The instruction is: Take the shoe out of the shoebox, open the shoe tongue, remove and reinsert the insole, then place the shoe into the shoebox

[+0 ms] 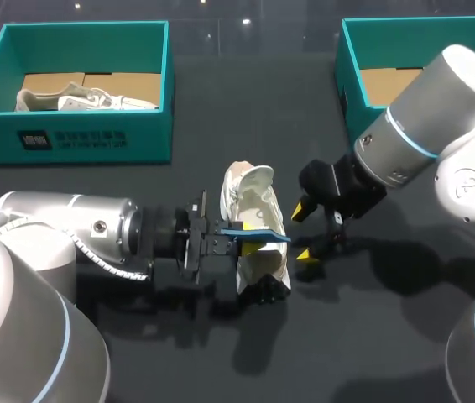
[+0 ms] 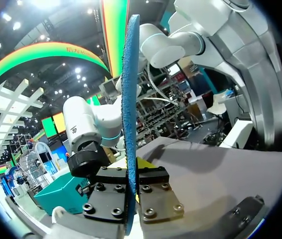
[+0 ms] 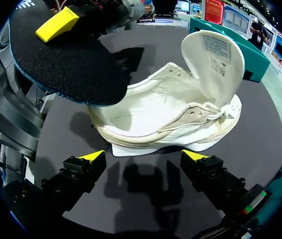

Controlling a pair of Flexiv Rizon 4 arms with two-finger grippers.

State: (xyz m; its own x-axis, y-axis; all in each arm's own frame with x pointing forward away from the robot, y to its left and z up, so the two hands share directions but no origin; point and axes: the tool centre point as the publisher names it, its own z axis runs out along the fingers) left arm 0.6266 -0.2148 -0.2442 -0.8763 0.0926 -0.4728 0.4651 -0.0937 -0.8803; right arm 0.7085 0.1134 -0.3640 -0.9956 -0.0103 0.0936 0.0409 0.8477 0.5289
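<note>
A white shoe [image 1: 254, 220] lies on the dark table between my two grippers, its tongue [image 3: 213, 59] folded up and open. My left gripper [image 1: 231, 242] is shut on a blue insole [image 1: 261, 234], holding it over the shoe's heel end. In the left wrist view the insole [image 2: 130, 99] stands edge-on, clamped between the fingers [image 2: 151, 199]. The insole's dark face [image 3: 66, 64] hangs above the shoe [image 3: 171, 117] in the right wrist view. My right gripper [image 1: 305, 232] stands open just right of the shoe, its yellow fingertips [image 3: 92, 157] short of the sole with nothing between them.
A teal shoebox [image 1: 78, 138] at the back left holds another white shoe [image 1: 86, 101]. A second teal shoebox [image 1: 351, 75] stands at the back right, partly hidden by my right arm [image 1: 439, 126]. Bare tabletop lies in front of the shoe.
</note>
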